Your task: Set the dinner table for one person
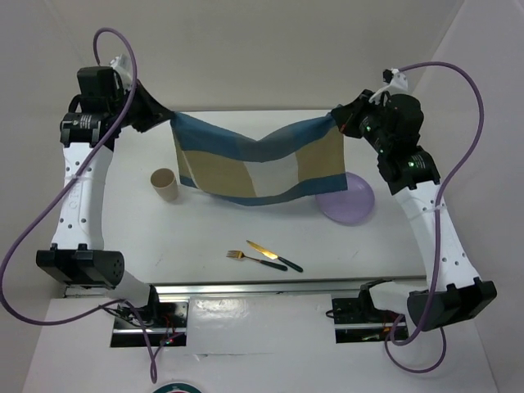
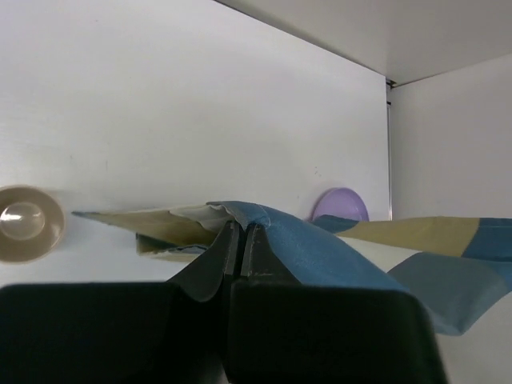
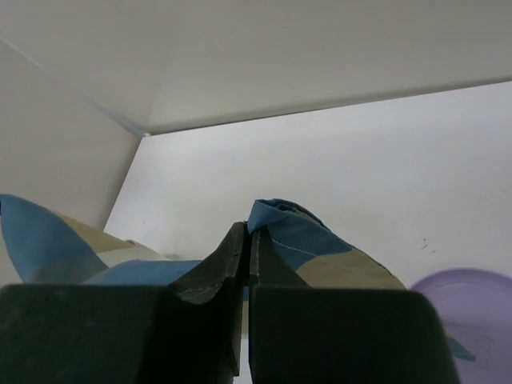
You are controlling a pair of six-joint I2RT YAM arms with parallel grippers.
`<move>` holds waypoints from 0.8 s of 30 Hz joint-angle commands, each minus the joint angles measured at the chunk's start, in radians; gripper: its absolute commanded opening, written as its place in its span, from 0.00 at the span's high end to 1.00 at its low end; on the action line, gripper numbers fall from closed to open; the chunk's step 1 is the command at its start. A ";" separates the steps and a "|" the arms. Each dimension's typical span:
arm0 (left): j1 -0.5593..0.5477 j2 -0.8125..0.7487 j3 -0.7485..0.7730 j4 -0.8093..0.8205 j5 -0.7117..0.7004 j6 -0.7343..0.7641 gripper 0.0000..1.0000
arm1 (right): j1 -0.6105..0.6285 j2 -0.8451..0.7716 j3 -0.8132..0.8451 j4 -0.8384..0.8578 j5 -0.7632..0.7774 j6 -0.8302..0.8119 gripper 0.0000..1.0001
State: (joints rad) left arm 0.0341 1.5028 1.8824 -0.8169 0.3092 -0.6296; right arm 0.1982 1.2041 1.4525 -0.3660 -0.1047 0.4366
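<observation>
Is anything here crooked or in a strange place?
The placemat is not flat: it hangs sagging between the left gripper and the right gripper, each shut on a corner. The fork and knife lie slanted.

large white dinner table (image 1: 205, 237), flat rectangular top, lying level (metal rail (image 1: 270, 286) along near edge)

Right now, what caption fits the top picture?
Left gripper and right gripper hold a blue-and-tan placemat over the dinner table.
</observation>
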 commanded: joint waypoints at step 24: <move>0.147 0.421 0.405 0.455 0.467 -0.194 1.00 | -0.016 0.346 0.156 0.452 -0.219 0.047 1.00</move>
State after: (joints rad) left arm 0.1631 2.0083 2.3428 -0.4549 0.6956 -0.7971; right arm 0.1898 1.6482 1.6752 -0.0067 -0.3008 0.4786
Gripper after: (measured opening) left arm 0.045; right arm 0.032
